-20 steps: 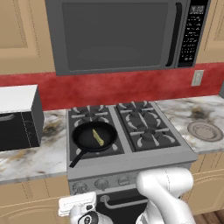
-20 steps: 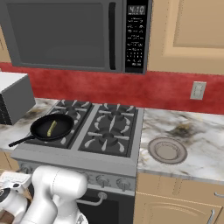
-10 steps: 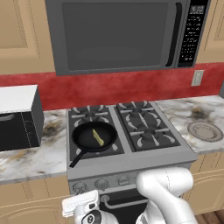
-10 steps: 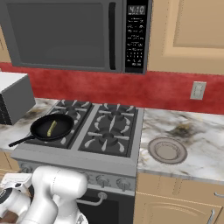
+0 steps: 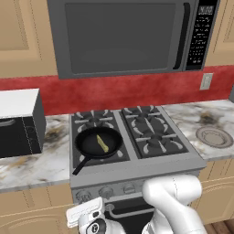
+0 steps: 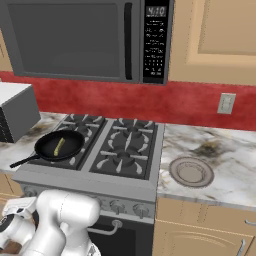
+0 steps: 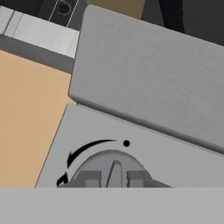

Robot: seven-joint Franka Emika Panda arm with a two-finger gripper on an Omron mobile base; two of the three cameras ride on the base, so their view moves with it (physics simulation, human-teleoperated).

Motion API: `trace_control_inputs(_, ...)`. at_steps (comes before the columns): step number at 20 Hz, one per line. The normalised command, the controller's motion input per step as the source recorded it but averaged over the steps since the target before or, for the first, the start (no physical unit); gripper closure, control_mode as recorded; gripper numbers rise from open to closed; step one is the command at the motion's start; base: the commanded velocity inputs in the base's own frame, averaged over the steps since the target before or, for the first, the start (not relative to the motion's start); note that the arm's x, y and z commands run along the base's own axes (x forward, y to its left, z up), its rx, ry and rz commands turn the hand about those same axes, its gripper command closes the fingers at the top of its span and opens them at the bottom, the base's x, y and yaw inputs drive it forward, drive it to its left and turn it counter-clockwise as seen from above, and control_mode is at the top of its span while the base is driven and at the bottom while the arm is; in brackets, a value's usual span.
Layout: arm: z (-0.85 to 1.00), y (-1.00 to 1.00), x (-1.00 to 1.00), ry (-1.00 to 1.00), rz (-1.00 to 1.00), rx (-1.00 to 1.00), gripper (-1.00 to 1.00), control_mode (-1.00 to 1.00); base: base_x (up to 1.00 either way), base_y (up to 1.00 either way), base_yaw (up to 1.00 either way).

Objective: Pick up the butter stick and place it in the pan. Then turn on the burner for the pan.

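Observation:
The butter stick (image 5: 102, 143) (image 6: 58, 146) lies inside the black pan (image 5: 87, 145) (image 6: 71, 139), which sits on the front-left burner (image 5: 120, 156) (image 6: 71, 160) with its handle toward the stove's front. My gripper (image 7: 113, 179) is low at the stove's front panel, left end. In the hand view its two fingertips (image 7: 89, 178) sit with a gap on either side of the raised ridge of a grey knob (image 7: 116, 168), under a curved arrow mark. The gripper is open around that knob's ridge. The hand (image 5: 87, 217) (image 6: 11, 231) shows just below the panel.
More knobs (image 5: 106, 192) (image 6: 119, 205) line the stove front. A grey round plate (image 5: 214, 136) (image 6: 191, 171) rests on the right counter. A toaster oven (image 5: 18, 121) stands on the left counter, and the microwave (image 5: 123, 36) hangs above the stove.
The jaws have not yet closed onto the knob's ridge. The hand has shifted slightly toward the stove front; the pan and butter stick have not moved.

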Motion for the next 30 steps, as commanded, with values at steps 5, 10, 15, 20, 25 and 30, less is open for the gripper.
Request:
trace_control_inputs(5,0.00,0.00,0.00,0.00,0.00,-0.13,1.00,-1.00,0.00,0.00,0.00)
trace_control_inputs(10,0.00,0.00,0.00,0.00,0.00,-0.13,1.00,-1.00,0.00,0.00,0.00)
trace_control_inputs(15,0.00,0.00,0.00,0.00,0.00,-0.17,1.00,-1.00,0.00,0.00,0.00)
trace_control_inputs(20,0.00,0.00,0.00,0.00,0.00,-0.17,1.00,-1.00,0.00,0.00,0.00)
trace_control_inputs(25,0.00,0.00,0.00,0.01,0.00,-0.15,1.00,-1.00,0.00,0.00,0.00)
trace_control_inputs(30,0.00,0.00,0.00,0.02,0.00,-0.16,1.00,-1.00,0.00,0.00,0.00)
